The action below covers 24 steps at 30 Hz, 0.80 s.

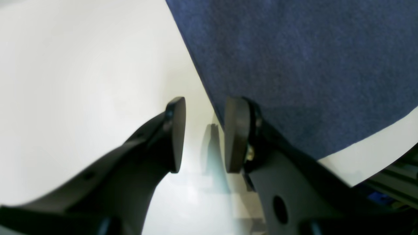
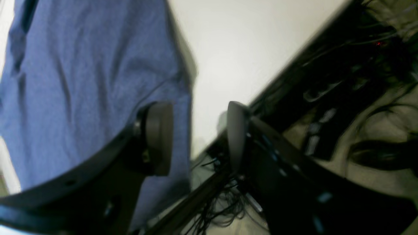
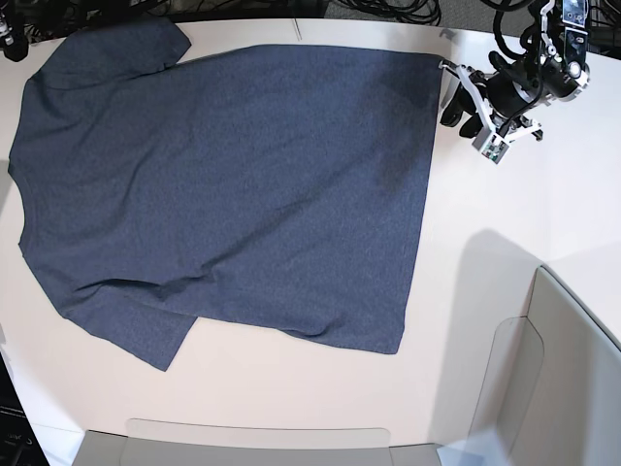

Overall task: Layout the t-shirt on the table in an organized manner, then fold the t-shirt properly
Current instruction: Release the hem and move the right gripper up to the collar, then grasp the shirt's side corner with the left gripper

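T-shirt (image 3: 233,184): lay spread flat on table (image 3: 485,320). Left gripper (image 1: 204,133): fingers (image 1: 176,133) spread, empty, hem beside one fingertip. Right gripper (image 2: 199,137): fingers spread; cloth apparently behind one, blurred, seemingly unheld.

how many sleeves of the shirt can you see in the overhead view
2. One sleeve lies at the top left of the t-shirt, near the table's far edge. The other sleeve lies at the bottom left, toward the near edge. Both lie flat on the table.
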{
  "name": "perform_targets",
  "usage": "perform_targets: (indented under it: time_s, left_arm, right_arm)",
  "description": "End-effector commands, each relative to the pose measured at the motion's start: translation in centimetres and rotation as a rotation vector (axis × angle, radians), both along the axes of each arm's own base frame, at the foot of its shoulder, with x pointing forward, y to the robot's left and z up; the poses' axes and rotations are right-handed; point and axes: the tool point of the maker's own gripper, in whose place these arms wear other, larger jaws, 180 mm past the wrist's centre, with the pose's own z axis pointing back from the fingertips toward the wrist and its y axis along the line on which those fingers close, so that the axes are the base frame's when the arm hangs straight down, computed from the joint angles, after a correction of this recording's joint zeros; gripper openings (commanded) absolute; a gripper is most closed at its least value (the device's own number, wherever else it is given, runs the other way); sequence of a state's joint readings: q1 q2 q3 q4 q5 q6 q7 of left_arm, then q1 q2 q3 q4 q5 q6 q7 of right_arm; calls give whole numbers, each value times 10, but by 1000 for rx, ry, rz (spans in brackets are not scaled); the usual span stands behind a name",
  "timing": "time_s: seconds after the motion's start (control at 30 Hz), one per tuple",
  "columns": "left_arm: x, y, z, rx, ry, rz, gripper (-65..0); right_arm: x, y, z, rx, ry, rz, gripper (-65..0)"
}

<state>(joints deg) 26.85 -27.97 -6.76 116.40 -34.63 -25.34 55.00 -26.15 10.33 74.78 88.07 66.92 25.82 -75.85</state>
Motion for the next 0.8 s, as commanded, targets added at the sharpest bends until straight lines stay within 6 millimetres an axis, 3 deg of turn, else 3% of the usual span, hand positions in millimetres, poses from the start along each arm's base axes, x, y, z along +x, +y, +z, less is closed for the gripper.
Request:
perform_targets:
  time_s: [0.0, 0.2, 0.33, 0.47, 0.63, 0.77]
  left_arm:
    - [5, -1, 8, -8, -33, -9, -447]
    - [5, -1, 8, -8, -33, -9, -447]
    - [5, 0, 8, -7, -34, -6, -447]
    - [6, 1, 9, -5, -37, -3, -447]
    - [7, 2, 10, -2, -40, -2, -447]
    - [10, 9, 13, 9, -52, 17, -446]
  right_arm:
    - [6, 0, 1, 7, -18, 25, -375]
    - [28, 16, -32, 113, -24, 96, -378]
    - [31, 19, -38, 132, -28, 101, -378]
    - [24, 22, -47, 126, 27, 102, -378]
    - [8, 44, -72, 163, 107, 96, -378]
    - [6, 47, -81, 154, 162, 111, -378]
